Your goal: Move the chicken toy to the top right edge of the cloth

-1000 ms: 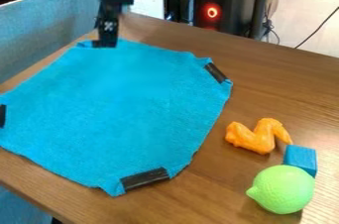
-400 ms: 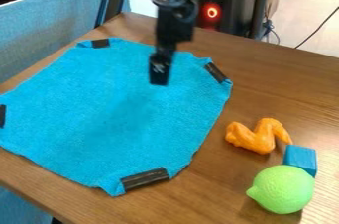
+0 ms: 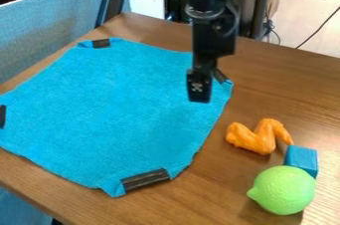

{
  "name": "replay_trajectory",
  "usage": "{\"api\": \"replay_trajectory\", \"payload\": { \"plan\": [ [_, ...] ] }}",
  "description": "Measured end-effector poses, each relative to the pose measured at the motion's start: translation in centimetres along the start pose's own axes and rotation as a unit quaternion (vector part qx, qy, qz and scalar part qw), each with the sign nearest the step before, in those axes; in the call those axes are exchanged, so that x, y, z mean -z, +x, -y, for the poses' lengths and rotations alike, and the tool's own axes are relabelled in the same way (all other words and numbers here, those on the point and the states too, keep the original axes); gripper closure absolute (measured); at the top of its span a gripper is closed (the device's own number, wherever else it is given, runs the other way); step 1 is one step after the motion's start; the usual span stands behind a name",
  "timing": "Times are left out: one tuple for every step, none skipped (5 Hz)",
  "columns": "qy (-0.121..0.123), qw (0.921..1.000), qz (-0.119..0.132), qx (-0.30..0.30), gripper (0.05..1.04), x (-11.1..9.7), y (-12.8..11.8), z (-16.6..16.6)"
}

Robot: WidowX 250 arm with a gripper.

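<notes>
partly behind the tool (image 3: 199,93), tape (image 3: 220,75)

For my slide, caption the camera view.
Robot hand above a blue cloth, with an orange chicken toy, blue block and green lemon beside it.

We see orange plastic chicken toy (image 3: 256,138) right of blue fabric cloth (image 3: 113,114), black two-finger gripper (image 3: 199,94) above cloth's upper right.

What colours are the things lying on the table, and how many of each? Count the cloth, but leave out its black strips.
Blue: 2 (cloth, block)
Orange: 1 (chicken toy)
Green: 1 (lemon-shaped toy)
Total: 4
</notes>
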State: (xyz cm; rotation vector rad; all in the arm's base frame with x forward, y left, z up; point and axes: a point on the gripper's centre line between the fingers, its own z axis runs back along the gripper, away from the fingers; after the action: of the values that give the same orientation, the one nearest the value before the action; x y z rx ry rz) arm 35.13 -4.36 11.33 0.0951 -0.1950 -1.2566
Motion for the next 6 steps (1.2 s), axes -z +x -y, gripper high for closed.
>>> {"api": "replay_trajectory", "payload": {
  "plan": [
    [-0.02,0.9946,0.005,0.102,0.083,0.0,1.7,0.3],
    [-0.035,0.9799,0.019,0.196,0.083,0.3,3.1,0.6],
    [-0.035,0.9729,0.024,0.227,0.083,0.4,4.5,1.3],
    [-0.031,0.9729,0.027,0.227,0.083,0.8,5.8,2.2],
    [-0.035,0.9743,0.028,0.221,0.083,1.6,6.6,3.5],
    [-0.025,0.9771,0.02,0.211,0.083,1.9,7.4,4.1]
  ]
}}
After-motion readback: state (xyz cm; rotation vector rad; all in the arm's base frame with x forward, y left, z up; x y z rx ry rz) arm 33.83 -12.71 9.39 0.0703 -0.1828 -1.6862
